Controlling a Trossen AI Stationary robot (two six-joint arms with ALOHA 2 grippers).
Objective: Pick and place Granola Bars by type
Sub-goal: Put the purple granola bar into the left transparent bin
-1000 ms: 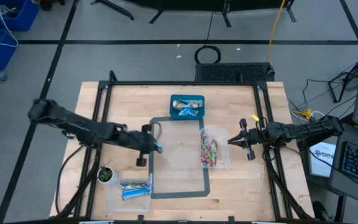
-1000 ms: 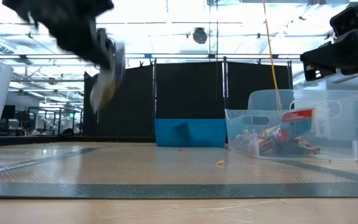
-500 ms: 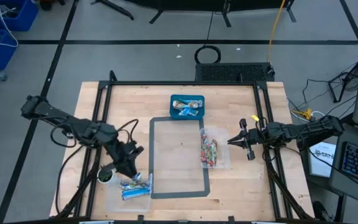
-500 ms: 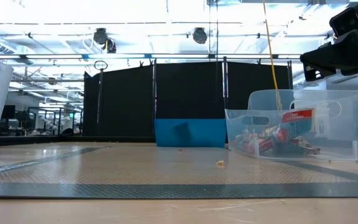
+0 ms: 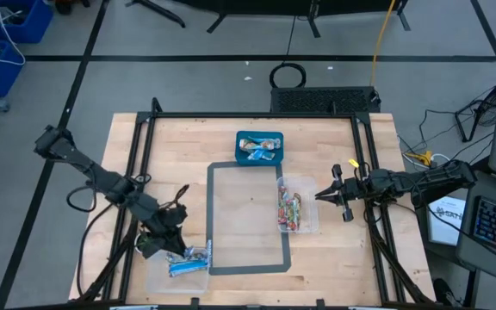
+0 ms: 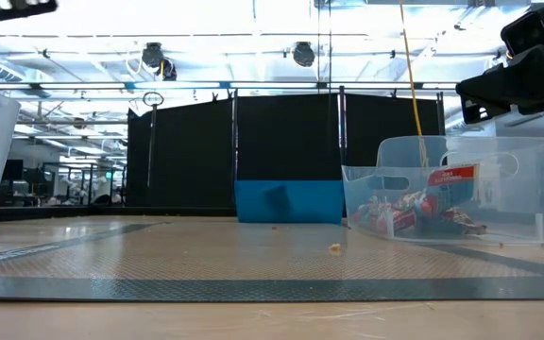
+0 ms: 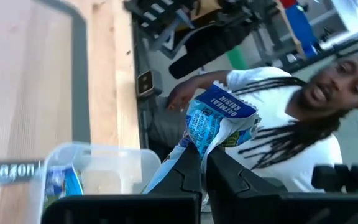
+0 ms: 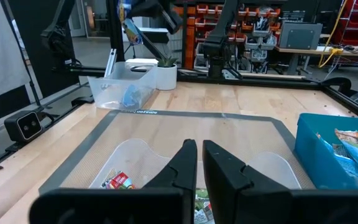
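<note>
Butcher-block wood table [image 5: 248, 138], pale planks, with a dark grey tape rectangle [image 5: 246, 218] at centre. Three bins around the tape: blue opaque tray [image 5: 259, 147] at 12 o'clock holding crinkled blue-and-silver bars; clear plastic tub [image 5: 298, 205] at 3 o'clock with red/orange-patterned bars [image 5: 288, 210], too piled to count; second clear tub [image 5: 179, 263] at 7 o'clock with roughly two or three blue-and-white bars [image 5: 188, 257], "amazon" printed on the tape beside it in left wrist view. Small white round pot [image 5: 147, 244] with green top just beside that tub at its 9 o'clock. Left gripper [image 7: 201, 163] over the 7 o'clock tub, fingers pressed together pinching one shiny blue-and-white bar [image 7: 216, 121], label reads "OATMEAL RAISIN". Right gripper [image 5: 321, 195] parked at 3 o'clock beside the red-bar tub, fingers pressed together, nothing between them. Person in white shirt [image 7: 272, 124] beyond the table edge in left wrist view.
</note>
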